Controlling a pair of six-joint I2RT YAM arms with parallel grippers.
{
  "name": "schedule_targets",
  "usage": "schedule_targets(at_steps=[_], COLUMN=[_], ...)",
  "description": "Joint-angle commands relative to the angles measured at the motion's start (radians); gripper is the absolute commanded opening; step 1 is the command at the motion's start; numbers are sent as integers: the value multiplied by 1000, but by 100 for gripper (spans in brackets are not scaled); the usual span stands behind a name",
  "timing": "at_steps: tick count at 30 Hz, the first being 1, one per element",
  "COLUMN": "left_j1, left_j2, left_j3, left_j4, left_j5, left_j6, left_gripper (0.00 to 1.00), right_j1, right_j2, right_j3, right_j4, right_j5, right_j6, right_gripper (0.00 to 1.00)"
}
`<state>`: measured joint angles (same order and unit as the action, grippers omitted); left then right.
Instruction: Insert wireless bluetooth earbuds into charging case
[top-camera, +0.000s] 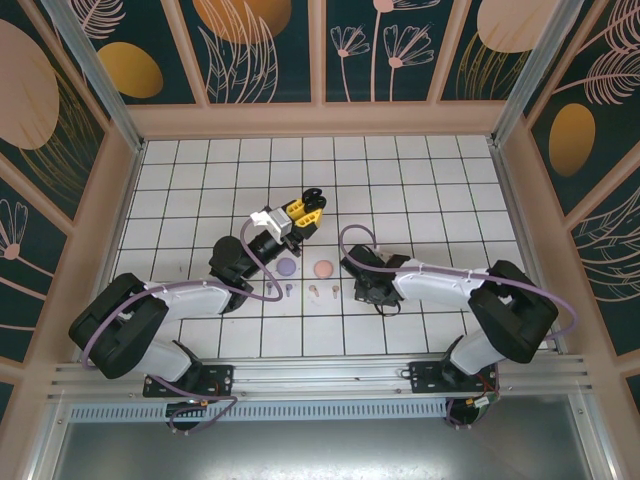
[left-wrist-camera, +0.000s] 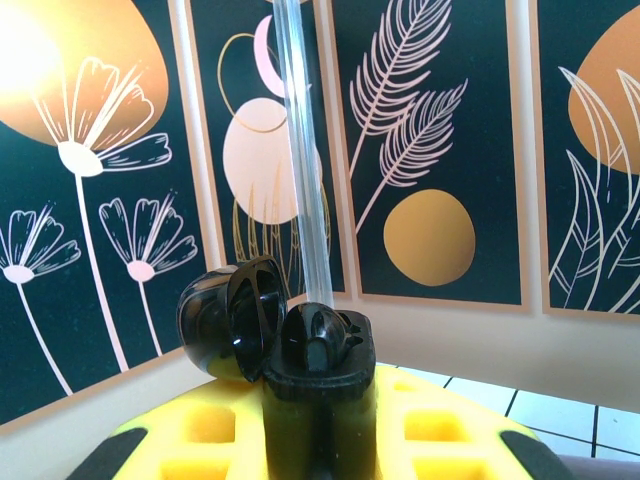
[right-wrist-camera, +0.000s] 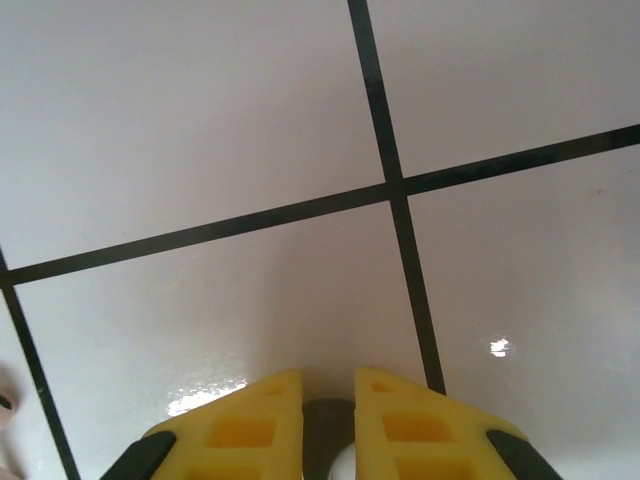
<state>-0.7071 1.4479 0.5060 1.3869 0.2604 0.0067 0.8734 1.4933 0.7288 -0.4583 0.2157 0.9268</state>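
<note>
My left gripper (top-camera: 305, 208) is raised over the floor's middle, shut on the black charging case (left-wrist-camera: 318, 385), which stands upright between the yellow fingers (left-wrist-camera: 450, 430). Its lid (left-wrist-camera: 235, 318) hangs open to the left, and a dark rounded shape sits in its top. My right gripper (top-camera: 362, 292) points down at the tiles; its yellow fingers (right-wrist-camera: 235, 430) stand close together on a small dark earbud (right-wrist-camera: 328, 425). On the floor lie two purple earbuds (top-camera: 284, 290) and two pink earbuds (top-camera: 322, 292).
A round purple case (top-camera: 287, 267) and a round pink case (top-camera: 323, 270) lie side by side just behind the loose earbuds. Patterned walls enclose the white tiled floor (top-camera: 420, 190), which has open room at the back and right.
</note>
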Motion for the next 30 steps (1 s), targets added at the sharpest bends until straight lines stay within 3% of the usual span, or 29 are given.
schedule_targets(at_steps=[1, 9, 16, 25, 30], left_j1=[-5, -5, -5, -5, -5], left_j2=[-6, -26, -30, -19, -3], left_j3=[11, 31, 43, 68, 86], left_j4=[31, -15, -33, -86, -91], left_j5=[8, 32, 64, 103, 114], left_j6=[-8, -4, 10, 35, 28], left_gripper=[0, 0, 0, 0, 0], right_j1=[9, -13, -96, -120, -120], right_j2=[-35, -207, -376, -361, -329], right_j3=[10, 53, 201, 512, 595], right_j4=[53, 6, 6, 39, 89], right_j5=[5, 62, 70, 50, -2], right_j6=[20, -5, -164, -383, -444], right_gripper=[15, 14, 14, 14, 15])
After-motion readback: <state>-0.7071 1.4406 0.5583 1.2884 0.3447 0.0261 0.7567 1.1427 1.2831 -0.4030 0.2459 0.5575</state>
